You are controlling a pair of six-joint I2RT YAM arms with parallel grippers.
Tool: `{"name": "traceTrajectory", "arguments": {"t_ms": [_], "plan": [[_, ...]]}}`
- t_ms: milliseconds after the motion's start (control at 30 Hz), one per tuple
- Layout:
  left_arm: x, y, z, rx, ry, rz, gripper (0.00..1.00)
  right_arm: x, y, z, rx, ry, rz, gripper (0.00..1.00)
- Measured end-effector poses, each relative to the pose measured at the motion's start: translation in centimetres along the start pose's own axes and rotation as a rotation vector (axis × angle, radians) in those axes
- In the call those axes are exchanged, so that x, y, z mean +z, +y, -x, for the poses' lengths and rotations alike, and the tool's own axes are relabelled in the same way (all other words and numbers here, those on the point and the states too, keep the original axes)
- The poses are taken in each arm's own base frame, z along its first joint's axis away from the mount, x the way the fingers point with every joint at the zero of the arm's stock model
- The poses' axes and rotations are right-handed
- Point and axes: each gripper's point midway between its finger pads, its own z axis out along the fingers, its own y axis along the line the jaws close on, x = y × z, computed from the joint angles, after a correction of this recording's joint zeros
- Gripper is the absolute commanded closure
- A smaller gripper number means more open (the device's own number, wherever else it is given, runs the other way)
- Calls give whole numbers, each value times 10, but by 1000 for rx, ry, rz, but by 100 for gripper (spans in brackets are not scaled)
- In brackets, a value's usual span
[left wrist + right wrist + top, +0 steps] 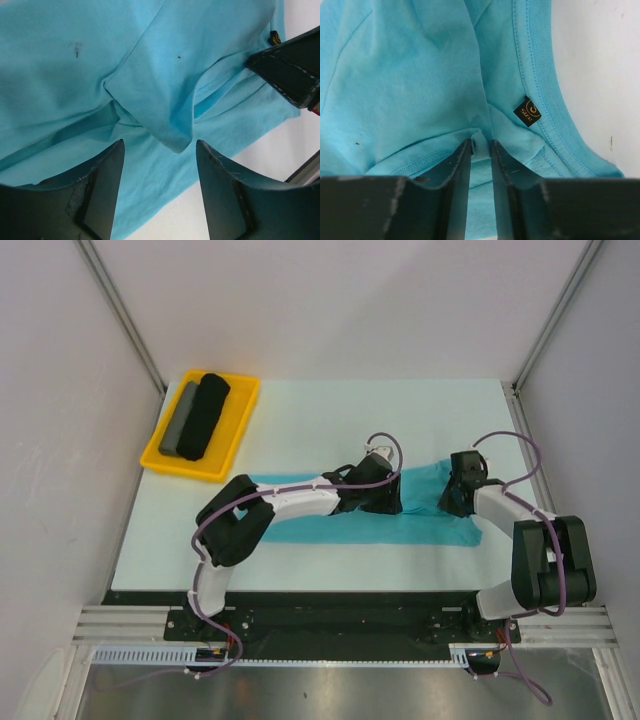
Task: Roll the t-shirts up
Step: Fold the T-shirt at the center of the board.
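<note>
Nearest, my right gripper (481,145) pinches the soft, limp t-shirt (410,75) at lower centre beside its tag (527,111); left gripper (160,150) gapes.

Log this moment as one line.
teal t-shirt: long flat band on table, not rolled | left gripper: open over a fold | right gripper: pinching fabric beside neck tag

the teal t-shirt (420,525) lies folded in a long strip across the table (330,420), neck end rumpled.
</note>
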Motion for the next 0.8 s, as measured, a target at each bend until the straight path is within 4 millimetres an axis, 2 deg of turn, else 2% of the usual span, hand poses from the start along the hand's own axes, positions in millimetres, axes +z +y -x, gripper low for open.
{"name": "traceTrajectory", "arguments": {"t_ms": [33,133,367,400,467,500,567,600,700,800], "plan": [[2,1,0,0,1,5,41,0,0,0,1,0,0,82],[7,2,-3,3,6,17,48,-2,0,2,2,-6,4,88],[7,3,-8,4,19,29,67,-20,-1,3,11,-43,29,90],[7,3,-7,3,19,29,74,-23,-1,3,13,-48,34,89],[7,2,-7,1,19,28,76,-27,-2,0,13,-51,40,87],[7,1,-7,-1,19,28,81,-28,-2,-1,13,-50,41,85],[6,1,-8,-1,20,28,83,-31,-4,-8,11,-44,43,77],[6,1,-8,0,22,30,89,-32,-5,-12,14,-39,43,66],[6,2,-9,0,26,33,90,-38,-8,-24,14,-24,47,55],[6,3,-11,1,32,37,89,-44,-10,-26,23,-30,55,54]]}}
